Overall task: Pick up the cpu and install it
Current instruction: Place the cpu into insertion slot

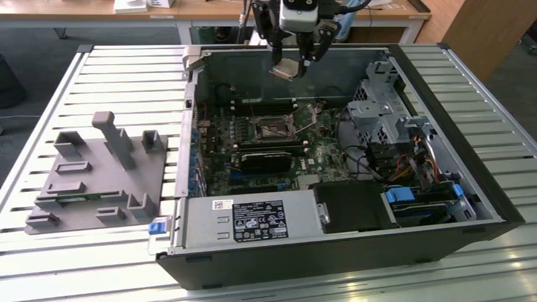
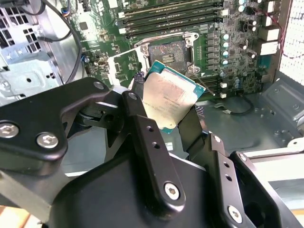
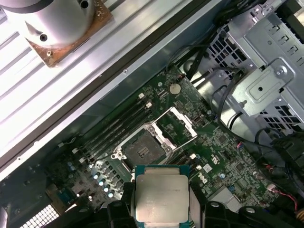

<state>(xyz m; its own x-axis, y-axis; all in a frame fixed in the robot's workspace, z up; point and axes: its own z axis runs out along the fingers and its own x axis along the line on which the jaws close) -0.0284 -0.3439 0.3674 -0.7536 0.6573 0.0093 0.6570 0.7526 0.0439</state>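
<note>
My gripper (image 1: 290,67) is shut on the cpu (image 1: 285,68), a thin square chip with a silvery top and green rim. It hangs above the back part of the open computer case. In both wrist views the cpu (image 2: 166,97) (image 3: 160,197) sits between the black fingers (image 2: 142,128), held by two opposite edges. Below it lies the motherboard's square socket (image 1: 273,130) (image 3: 141,151) (image 2: 167,51) with its metal load frame swung open. The chip is well above the socket and touches nothing else.
A grey fixture tray with upright pegs (image 1: 97,176) lies on the slatted table at the exterior view's left. Inside the case are a drive cage (image 1: 381,113), a power supply (image 1: 251,220), cables (image 1: 394,167) and memory slots (image 3: 118,124).
</note>
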